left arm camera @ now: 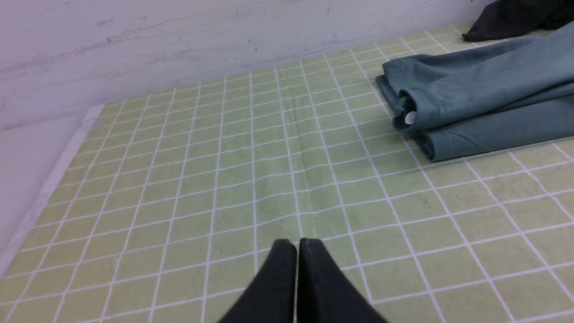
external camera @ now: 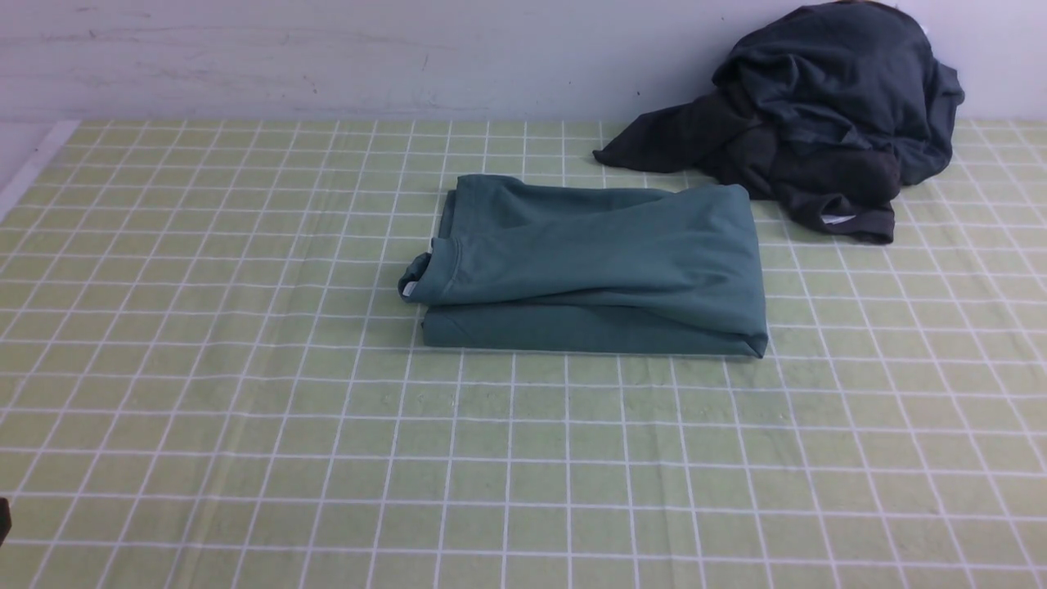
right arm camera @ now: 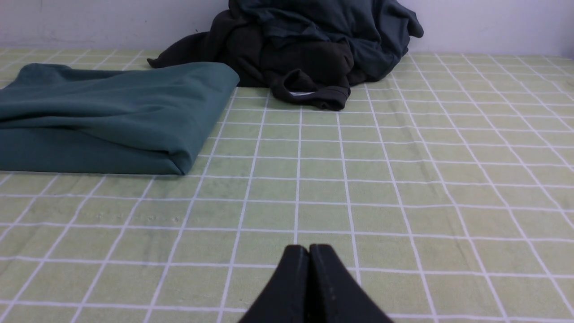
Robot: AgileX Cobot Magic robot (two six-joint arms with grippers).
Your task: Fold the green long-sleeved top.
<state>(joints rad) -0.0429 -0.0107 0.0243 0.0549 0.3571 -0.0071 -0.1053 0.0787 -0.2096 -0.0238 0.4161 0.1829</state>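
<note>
The green long-sleeved top [external camera: 597, 266] lies folded into a thick rectangle in the middle of the table, its ribbed neck and small white label [external camera: 411, 286] at the left end. Both wrist views show it too, as the top [left arm camera: 484, 107] and the top [right arm camera: 107, 116]. My left gripper [left arm camera: 297, 244] is shut with nothing in it, raised over the bare cloth well short of the top's neck end. My right gripper [right arm camera: 309, 249] is shut and empty as well, over the cloth short of the top's folded corner. Only a sliver of my left gripper shows in the front view, at the lower left edge.
A heap of dark charcoal-grey clothes [external camera: 826, 114] sits at the back right against the white wall, just behind the top's far right corner. A green checked tablecloth [external camera: 245, 409] covers the table. Its left edge [external camera: 33, 168] borders a white surface.
</note>
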